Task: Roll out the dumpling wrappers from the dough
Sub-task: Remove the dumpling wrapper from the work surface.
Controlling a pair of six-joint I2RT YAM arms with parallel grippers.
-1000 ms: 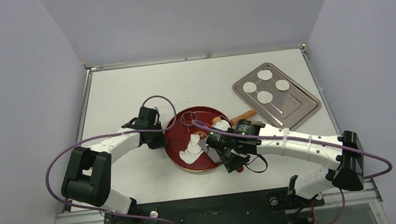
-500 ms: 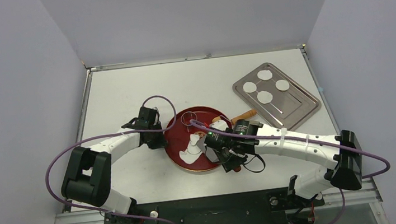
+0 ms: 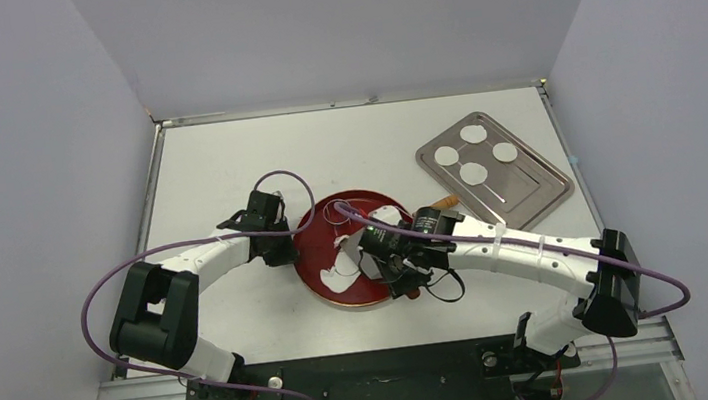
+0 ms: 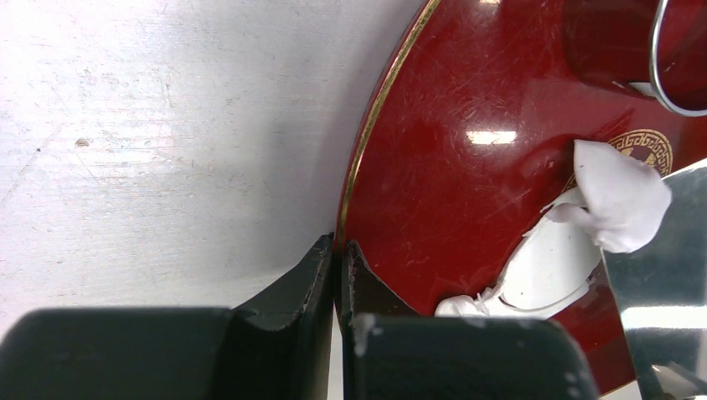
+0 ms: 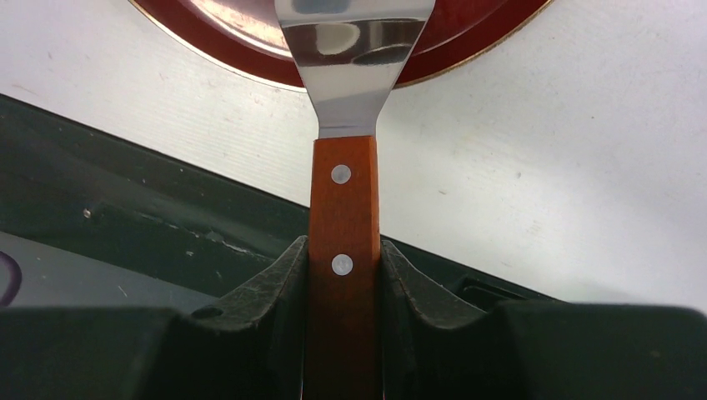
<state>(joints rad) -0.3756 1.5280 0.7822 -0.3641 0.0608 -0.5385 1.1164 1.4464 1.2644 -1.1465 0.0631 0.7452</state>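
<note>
White dough (image 3: 345, 261) lies on a red plate (image 3: 319, 236) near the middle of the table (image 3: 225, 164), just toward 8 o'clock of the plate's centre. The left wrist view shows it as a thin, ragged flattened sheet with a soft lump (image 4: 621, 196) bunched at one end. A spatula (image 5: 343, 208) with a wooden handle and a steel blade reaches over the plate's rim from about 5 o'clock, its blade beside the dough; whether the blade touches the dough cannot be told. The right gripper (image 5: 343, 250) is clamped on that wooden handle, a finger pressed to each side. At 9 o'clock on the plate, the left gripper (image 4: 338, 258) has its fingers drawn together, pinching the gold-lined rim between them. A thin metal ring (image 3: 338, 210) rests on the plate near 12 o'clock, apart from the dough. Four dumpling wrappers (image 3: 473, 173), neat white discs, sit in a loose diamond on a steel tray (image 3: 530, 190) well out at 2 o'clock from the plate, none touching another. An orange-brown wooden piece (image 3: 444, 201) shows between plate and tray, partly hidden by the right arm.
</note>
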